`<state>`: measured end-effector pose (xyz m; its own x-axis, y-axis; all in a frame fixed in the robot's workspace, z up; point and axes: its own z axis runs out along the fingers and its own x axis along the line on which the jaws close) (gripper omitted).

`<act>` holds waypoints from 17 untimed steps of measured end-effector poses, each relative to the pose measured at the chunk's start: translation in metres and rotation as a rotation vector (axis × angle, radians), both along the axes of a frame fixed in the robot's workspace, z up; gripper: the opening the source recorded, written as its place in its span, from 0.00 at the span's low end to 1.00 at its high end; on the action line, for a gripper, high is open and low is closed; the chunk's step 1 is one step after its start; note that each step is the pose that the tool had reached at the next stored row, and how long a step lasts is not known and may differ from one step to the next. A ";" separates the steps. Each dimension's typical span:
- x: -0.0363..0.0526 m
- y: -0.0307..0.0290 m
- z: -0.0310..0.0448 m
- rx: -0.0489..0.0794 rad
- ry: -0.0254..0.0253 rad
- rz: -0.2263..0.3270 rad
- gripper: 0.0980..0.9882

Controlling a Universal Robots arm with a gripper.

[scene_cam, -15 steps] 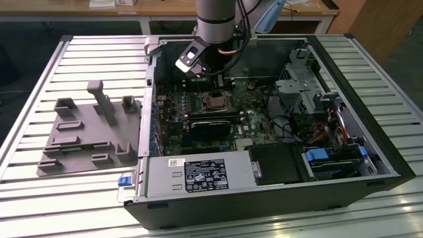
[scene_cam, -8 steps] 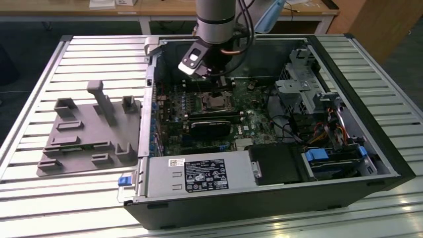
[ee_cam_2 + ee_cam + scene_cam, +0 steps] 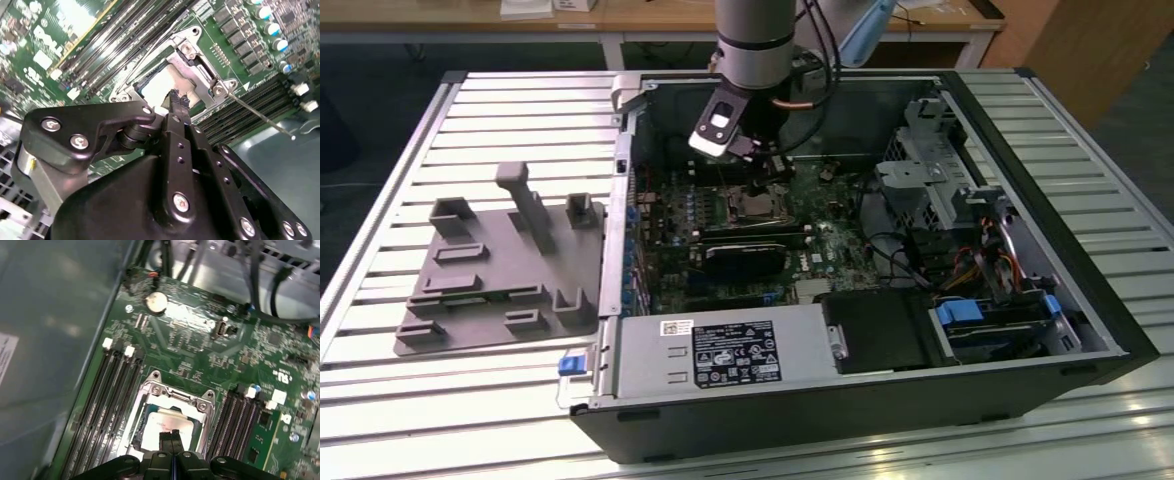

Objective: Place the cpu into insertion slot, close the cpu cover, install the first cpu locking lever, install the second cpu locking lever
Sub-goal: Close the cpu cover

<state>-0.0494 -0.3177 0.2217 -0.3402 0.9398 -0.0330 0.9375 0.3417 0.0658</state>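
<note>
Gripper (image 3: 170, 434) up front, fingers pressed together on nothing, tips right at the cpu (image 3: 159, 420) lying in the insertion slot (image 3: 137, 432), well off the motherboard (image 3: 200, 355) edges, and an off-centre push could tilt it out of its seat.

Open PC case (image 3: 1101, 330) on slatted desk (image 3: 427, 420); grey moulded fixture (image 3: 494, 280) beside it, exterior view's left. PSU (image 3: 720, 352) inside case. Coin cell (image 3: 156, 302), prob. battery, on mobo (image 3: 200, 355).

One cpu (image 3: 162, 419), one cpu cover (image 3: 176, 397), one gripper (image 3: 170, 435); one coin battery (image 3: 156, 302)
</note>
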 end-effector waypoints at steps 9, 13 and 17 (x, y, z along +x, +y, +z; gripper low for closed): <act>0.0000 0.0000 -0.0007 -0.004 0.0000 0.163 0.00; 0.0000 0.0000 -0.0011 -0.006 -0.0001 0.237 0.00; 0.0000 0.0000 -0.0015 -0.008 0.0000 0.309 0.00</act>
